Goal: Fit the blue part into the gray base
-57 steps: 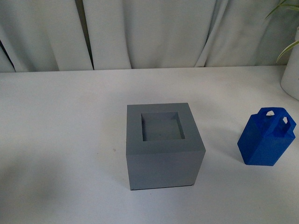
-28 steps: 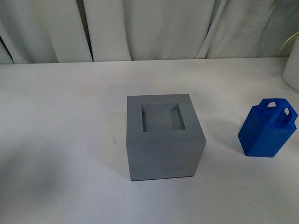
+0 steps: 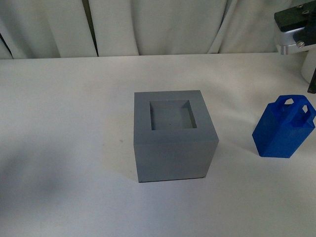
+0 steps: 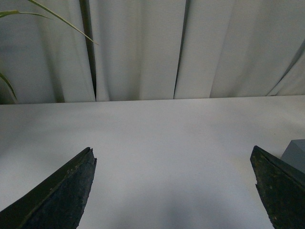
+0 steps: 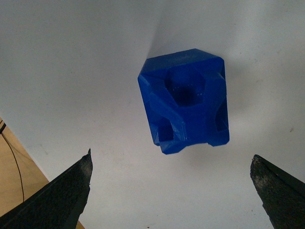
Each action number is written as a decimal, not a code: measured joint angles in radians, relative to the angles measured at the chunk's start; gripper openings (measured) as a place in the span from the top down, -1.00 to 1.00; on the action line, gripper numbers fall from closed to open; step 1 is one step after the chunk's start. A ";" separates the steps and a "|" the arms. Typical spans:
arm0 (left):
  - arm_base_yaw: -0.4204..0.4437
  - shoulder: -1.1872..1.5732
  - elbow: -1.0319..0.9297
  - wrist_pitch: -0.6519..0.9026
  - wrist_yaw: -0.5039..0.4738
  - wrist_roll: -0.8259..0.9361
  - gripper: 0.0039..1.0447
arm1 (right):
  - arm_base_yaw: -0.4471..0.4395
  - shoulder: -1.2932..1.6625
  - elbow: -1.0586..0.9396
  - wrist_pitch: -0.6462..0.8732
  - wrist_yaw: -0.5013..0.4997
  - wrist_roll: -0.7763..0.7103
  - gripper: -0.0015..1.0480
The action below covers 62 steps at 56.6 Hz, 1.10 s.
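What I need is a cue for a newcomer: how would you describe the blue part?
On the white table, find the gray base, a cube in the middle. To its right, apart from it, stands the blue part. It alone is bright blue, narrower, with a tapered top and a holed handle.

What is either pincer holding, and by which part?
Nothing. The left pincer and right pincer are open and empty; the blue part stands free on the table.
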 joint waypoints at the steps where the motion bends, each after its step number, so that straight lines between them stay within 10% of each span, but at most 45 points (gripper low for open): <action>1: 0.000 0.000 0.000 0.000 0.000 0.000 -0.89 | 0.002 0.003 0.000 0.003 0.002 0.000 -0.86; 44: 0.000 0.000 0.000 0.000 0.000 0.000 -0.89 | 0.050 0.068 -0.032 0.147 0.026 -0.003 -0.85; 62: 0.000 0.000 0.000 0.000 0.000 0.000 -0.89 | 0.050 0.068 -0.033 0.126 0.037 -0.018 0.09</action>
